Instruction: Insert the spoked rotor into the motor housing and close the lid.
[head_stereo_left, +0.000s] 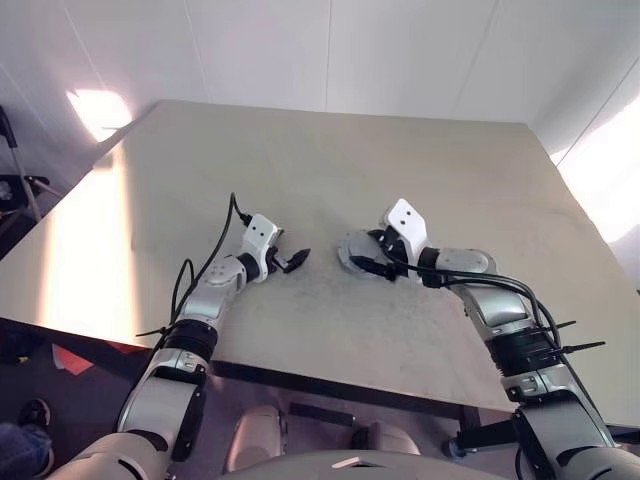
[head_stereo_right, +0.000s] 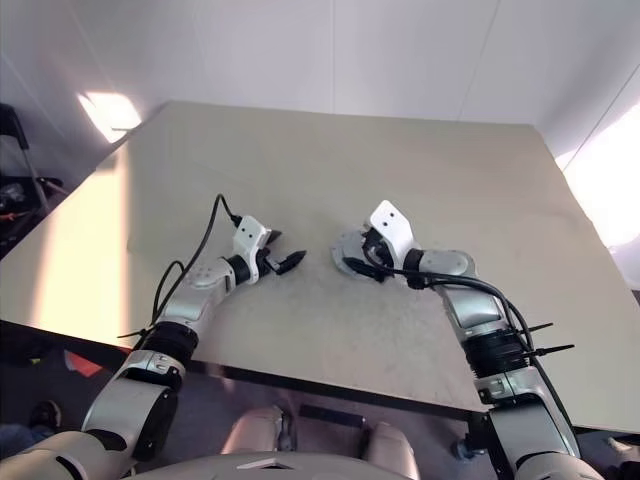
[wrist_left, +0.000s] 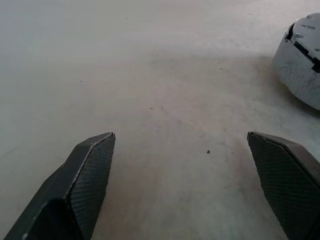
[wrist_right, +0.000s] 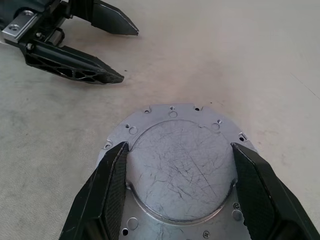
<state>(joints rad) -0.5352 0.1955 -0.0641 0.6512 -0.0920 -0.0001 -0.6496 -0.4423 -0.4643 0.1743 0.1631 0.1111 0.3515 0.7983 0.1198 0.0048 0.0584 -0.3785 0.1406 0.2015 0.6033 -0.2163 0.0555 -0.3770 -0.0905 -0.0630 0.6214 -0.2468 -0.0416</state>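
A round silver metal part (wrist_right: 180, 165) lies on the table, showing a scratched raised face and a flat flange with small holes. I cannot tell whether it is the lid or the motor housing turned over. My right gripper (wrist_right: 179, 145) has a finger against each side of the raised face. In the head view the same part (head_stereo_left: 349, 249) sits just in front of the right gripper (head_stereo_left: 366, 263). My left gripper (head_stereo_left: 297, 260) hovers a short way to the part's left, open and empty over bare table (wrist_left: 180, 135). The spoked rotor is out of view.
The beige table (head_stereo_left: 300, 160) stretches wide beyond both arms, with its near edge close to me. A bright sun patch falls on its left side. Dark equipment (head_stereo_left: 15, 185) stands on the floor off the left edge.
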